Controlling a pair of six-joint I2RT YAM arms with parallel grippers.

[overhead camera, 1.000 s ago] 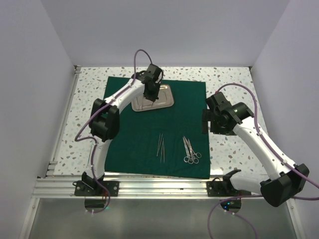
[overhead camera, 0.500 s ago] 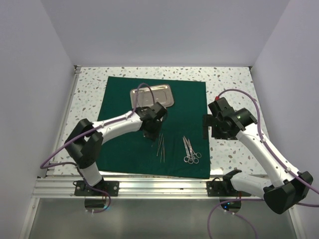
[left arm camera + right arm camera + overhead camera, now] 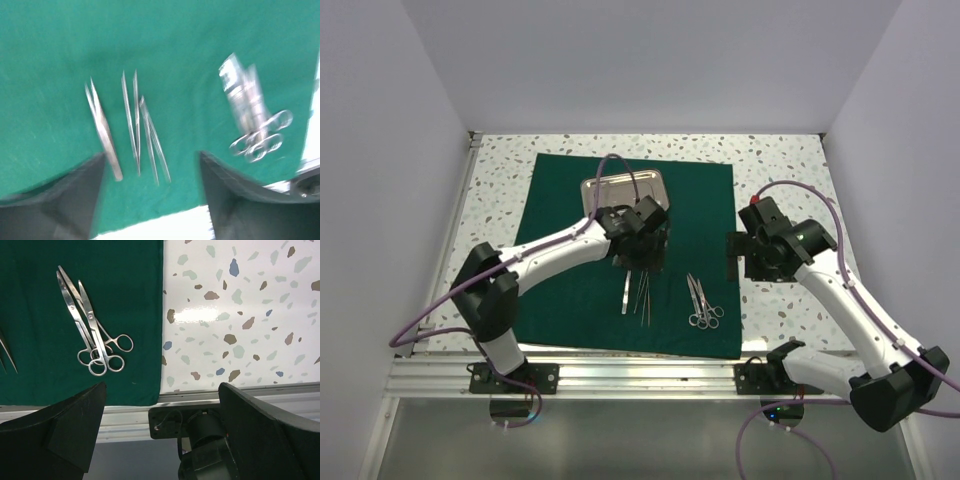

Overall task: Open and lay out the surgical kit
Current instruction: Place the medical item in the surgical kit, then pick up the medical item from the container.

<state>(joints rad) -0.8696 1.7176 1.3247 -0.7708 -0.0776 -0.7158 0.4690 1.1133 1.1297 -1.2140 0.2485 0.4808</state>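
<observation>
The tweezers [image 3: 102,131] are found on the green drape [image 3: 700,200] just beneath the parted, empty left fingers [image 3: 75,200], long axes near-to-far; the right fingers [image 3: 60,430] are held wide near the scissors [image 3: 92,325].

I am seeing a speckled white tabletop [image 3: 780,160] lying flat | I am watching a silver metal rail [image 3: 640,372] running along its near edge, a thinner strip [image 3: 447,240] edging its left side | I am seeing plain white walls [image 3: 650,60] closing in three sides
</observation>
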